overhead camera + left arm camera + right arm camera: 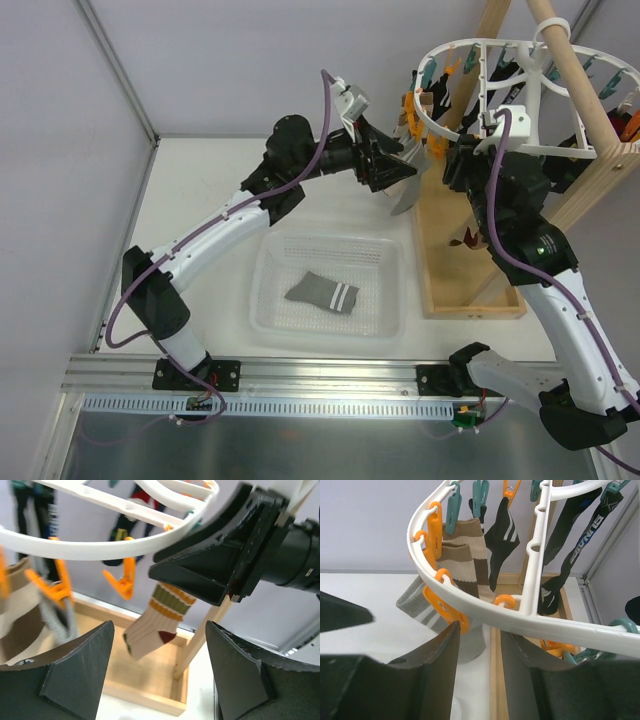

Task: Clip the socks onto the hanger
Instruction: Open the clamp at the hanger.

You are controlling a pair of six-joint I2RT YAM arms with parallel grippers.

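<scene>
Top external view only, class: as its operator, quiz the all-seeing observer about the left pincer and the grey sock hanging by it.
Operator: Is the left pincer open?
Observer: Yes; the left wrist view shows its fingers wide apart with nothing between them.
Operator: Where does the short grey ankle sock with white stripes hang?
Observer: The right wrist view shows it hanging at an orange plastic clip under the rim of the large white plastic oval hanger.

You're getting bright, even light across the white table (200,190), with only soft shadows falling beneath the arms (230,225). In your left wrist view the orange clips (55,592) near the left edge are blurring.
</scene>
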